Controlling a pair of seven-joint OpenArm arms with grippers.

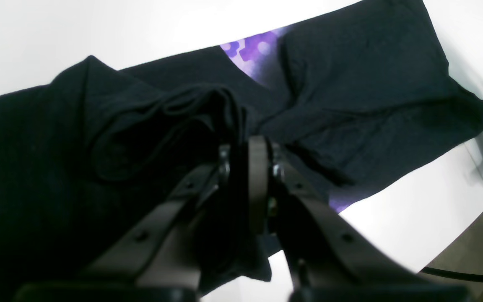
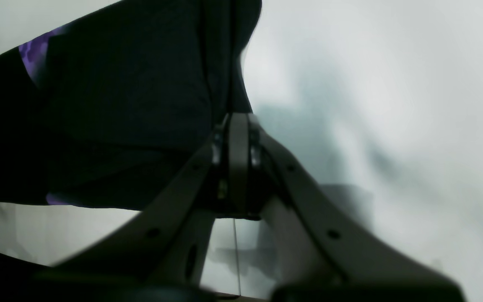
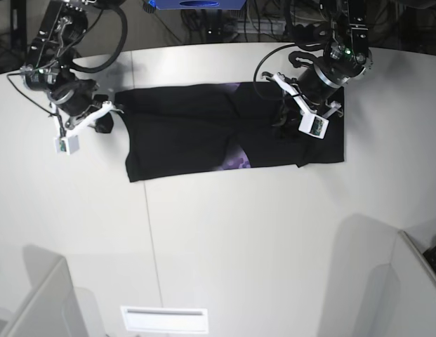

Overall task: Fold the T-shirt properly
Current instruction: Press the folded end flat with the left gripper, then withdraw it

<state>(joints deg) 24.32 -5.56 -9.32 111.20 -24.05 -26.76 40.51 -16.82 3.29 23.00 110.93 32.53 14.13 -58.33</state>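
1. White table (image 3: 225,232) carries the T-shirt (image 3: 182,137), spread flat, partly folded.
2. Left gripper (image 1: 247,144) pinched tight on bunched cloth; right gripper (image 2: 238,121) clamped on shirt edge.
3. Risk: thin pinch slipping mid-lift, fold collapses skewed.

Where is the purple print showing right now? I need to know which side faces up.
In the base view the purple print peeks out at the T-shirt's near edge, about mid-width, between the two arms; a fainter patch sits at the far edge.
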